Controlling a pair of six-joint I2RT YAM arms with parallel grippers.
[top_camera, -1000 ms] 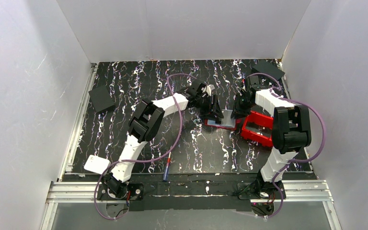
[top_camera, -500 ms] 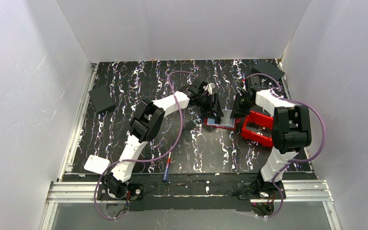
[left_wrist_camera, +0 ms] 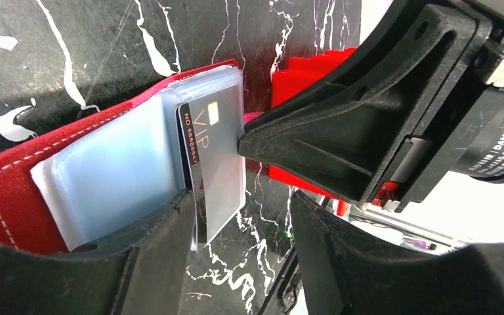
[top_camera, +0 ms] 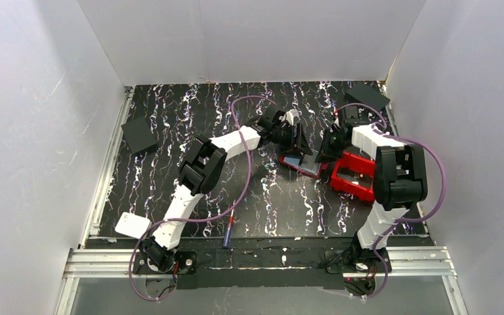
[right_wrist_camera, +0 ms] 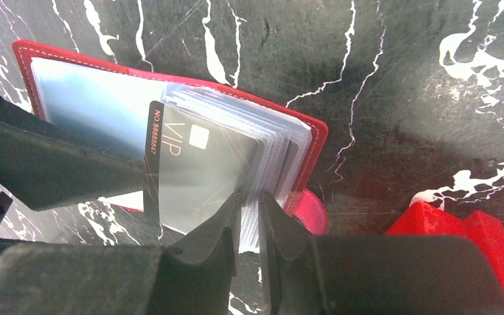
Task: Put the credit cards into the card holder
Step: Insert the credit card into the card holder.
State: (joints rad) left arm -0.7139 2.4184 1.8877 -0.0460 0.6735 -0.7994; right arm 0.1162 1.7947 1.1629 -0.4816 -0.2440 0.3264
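- Since a second ago, in the top view, the card holder (top_camera: 304, 165) has been turned slightly. Its pale face still shows between the grippers.
- The right gripper (right_wrist_camera: 249, 201) is pinched almost closed on one long edge of a dark grey credit card (right_wrist_camera: 197, 164) marked VIP. Whether a clear sleeve is caught as well cannot be told.
- From those fingers, the card spreads toward 10 o'clock in the right wrist view, over the stack of clear sleeves.
- The left gripper (left_wrist_camera: 239, 205) is about half open with nothing grasped. It stands astride the card's near end, with one finger (left_wrist_camera: 151, 256) over the sleeves.
- In the left wrist view, the card's long axis runs roughly 12 to 6, with the holder's red flap at 9 o'clock.
- The holder lies opened on the table, between the two grippers, with a red bin (top_camera: 346, 186) just beside it at 3 o'clock in the top view.
- The right arm is judged the one to feed the card. Whether the card is already in a sleeve cannot be seen.
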